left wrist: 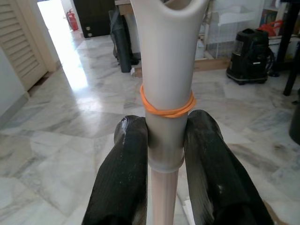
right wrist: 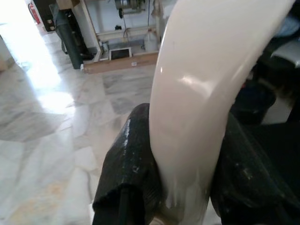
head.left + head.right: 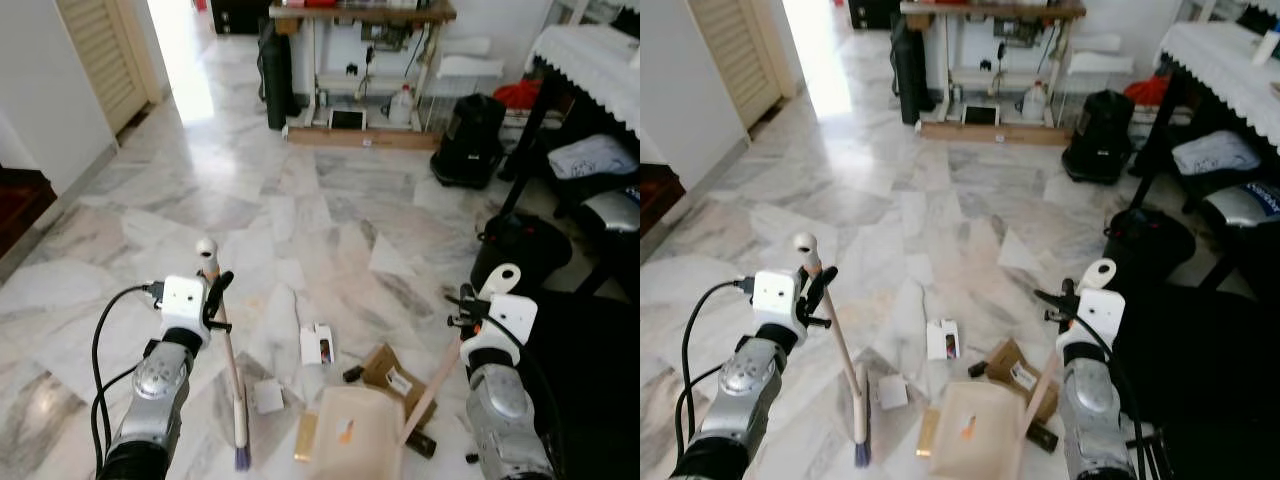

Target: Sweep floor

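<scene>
While the left gripper [image 1: 166,140] is clamped on the broom [image 3: 229,355] handle just below an orange rubber band [image 1: 167,108], the right gripper [image 2: 187,159] is clamped on the pale handle of the dustpan [image 3: 360,435]. From the left gripper the broom slants down and forward to its bristle head on the floor [image 3: 250,180], and a white scrap [image 3: 268,396] lies just beside that head, on the side toward the right gripper. Between the two grippers, low on the floor, sits the dustpan's tray, with litter near its front edge: a small white box [image 3: 318,344], a brown cardboard piece [image 3: 390,375] and a dark bit [image 3: 352,374].

Ahead of both grippers the marble floor runs open and bright to a doorway [image 3: 185,45], with a louvred door [image 3: 100,55] off beyond the left gripper. Far ahead stands a table [image 3: 360,14] with a jug [image 3: 401,105] under it and a dark bag [image 3: 276,75] leaning at its side. Close beyond the right gripper the room is crowded: a black bin [image 3: 520,255], a black vacuum [image 3: 470,140], and a cloth-covered table [image 3: 590,60]. A dark step [image 3: 20,205] edges the floor outward of the left gripper.
</scene>
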### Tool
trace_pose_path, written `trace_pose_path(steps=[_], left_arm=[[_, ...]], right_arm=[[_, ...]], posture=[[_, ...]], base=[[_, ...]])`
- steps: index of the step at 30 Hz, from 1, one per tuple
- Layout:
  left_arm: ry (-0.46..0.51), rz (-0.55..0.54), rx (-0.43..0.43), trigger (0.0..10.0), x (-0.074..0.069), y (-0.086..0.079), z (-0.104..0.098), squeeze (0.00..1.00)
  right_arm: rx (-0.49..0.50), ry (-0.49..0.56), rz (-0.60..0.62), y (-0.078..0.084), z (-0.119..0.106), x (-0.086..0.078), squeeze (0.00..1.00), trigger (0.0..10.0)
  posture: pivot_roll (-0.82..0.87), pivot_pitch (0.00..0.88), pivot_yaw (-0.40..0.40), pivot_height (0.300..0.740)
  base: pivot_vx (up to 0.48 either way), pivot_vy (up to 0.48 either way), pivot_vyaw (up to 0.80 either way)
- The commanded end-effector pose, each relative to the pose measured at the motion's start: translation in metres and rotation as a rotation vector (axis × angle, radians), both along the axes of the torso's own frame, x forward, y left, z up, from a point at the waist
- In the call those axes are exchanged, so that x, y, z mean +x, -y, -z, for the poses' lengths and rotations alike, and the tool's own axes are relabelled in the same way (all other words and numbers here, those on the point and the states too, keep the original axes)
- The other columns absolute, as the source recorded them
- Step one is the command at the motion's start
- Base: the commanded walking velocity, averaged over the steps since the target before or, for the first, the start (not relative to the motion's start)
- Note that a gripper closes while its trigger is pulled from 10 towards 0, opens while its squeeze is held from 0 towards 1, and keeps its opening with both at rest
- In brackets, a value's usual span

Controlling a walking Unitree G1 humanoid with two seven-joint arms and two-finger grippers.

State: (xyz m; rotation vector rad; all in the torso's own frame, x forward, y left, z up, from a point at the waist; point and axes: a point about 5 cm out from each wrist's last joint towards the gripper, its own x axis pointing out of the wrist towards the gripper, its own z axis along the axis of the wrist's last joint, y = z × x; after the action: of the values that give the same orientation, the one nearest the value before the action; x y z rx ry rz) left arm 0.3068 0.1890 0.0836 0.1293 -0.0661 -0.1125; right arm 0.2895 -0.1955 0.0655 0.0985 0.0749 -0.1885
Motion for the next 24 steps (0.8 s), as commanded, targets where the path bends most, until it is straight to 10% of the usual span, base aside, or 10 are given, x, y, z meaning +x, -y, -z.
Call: trace_pose_path(steps=[1,14,24], left_arm=[[0.052,0.014,-0.001,10.0,0.003,0.003,-0.012,0.00],[0.040,0.028,-0.008,10.0,0.001,0.006,-0.008,0.00],[0.046,0.022,-0.006,10.0,0.002,0.004,-0.011,0.00]], right_arm=[[0.033,0.067,-0.016,-0.004,-0.018,0.007,0.00,10.0],[-0.122,-0.253,0.135,0.019,0.020,0.001,0.00,10.0],[-0.056,-0.393,0.205,0.025,0.042,-0.001,0.00,10.0]], posture=[[0.02,0.000,-0.012,0.740],[0.02,0.000,-0.014,0.740],[0.02,0.000,-0.013,0.740]], base=[[0.000,0.000,0.00],[0.000,0.000,0.00],[0.000,0.000,0.00]])
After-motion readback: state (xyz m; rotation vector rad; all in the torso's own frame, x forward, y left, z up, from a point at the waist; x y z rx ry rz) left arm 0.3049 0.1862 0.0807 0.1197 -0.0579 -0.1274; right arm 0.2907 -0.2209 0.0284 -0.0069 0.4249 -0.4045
